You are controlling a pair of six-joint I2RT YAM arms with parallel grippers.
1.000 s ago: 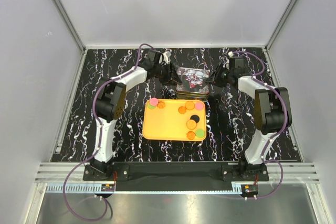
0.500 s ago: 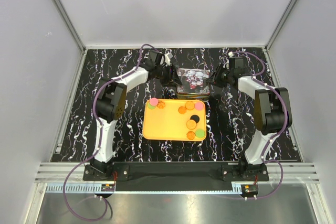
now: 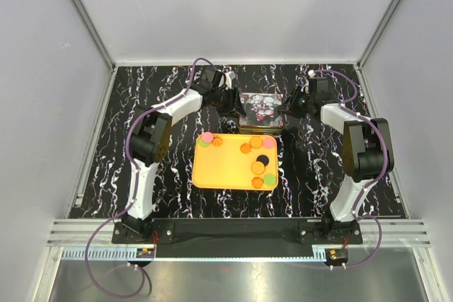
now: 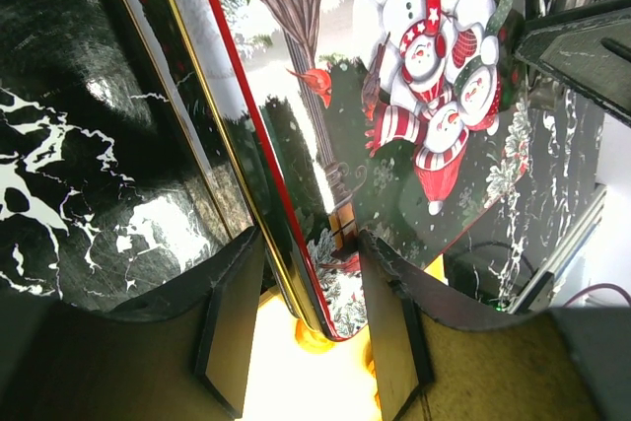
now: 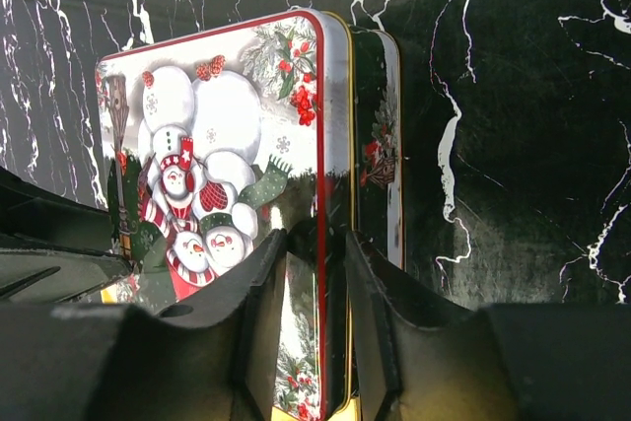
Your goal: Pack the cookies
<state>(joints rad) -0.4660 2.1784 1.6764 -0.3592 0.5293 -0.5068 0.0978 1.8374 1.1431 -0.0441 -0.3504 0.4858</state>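
The cookies (image 3: 259,167), orange with some pink, green and black, lie on the flat orange tray (image 3: 226,167), mostly at its right side and far left corner. Behind the tray stands a snowman-printed tin (image 3: 260,111). My left gripper (image 3: 236,104) is at the tin's left edge; in the left wrist view its jaws (image 4: 311,332) close on the lid's red rim (image 4: 414,96). My right gripper (image 3: 287,107) is at the tin's right edge, its jaws (image 5: 315,322) shut on the lid's rim (image 5: 217,145). The gold-edged tin base (image 5: 380,145) shows beside the lid.
The black marbled table (image 3: 156,175) lies open to the left and right of the tray. White walls close off the back and both sides. Both arms reach forward along the tray's sides to the tin.
My left gripper has shifted slightly right, closer onto the tin's left edge. The right arm, the tray and the cookies have not moved.
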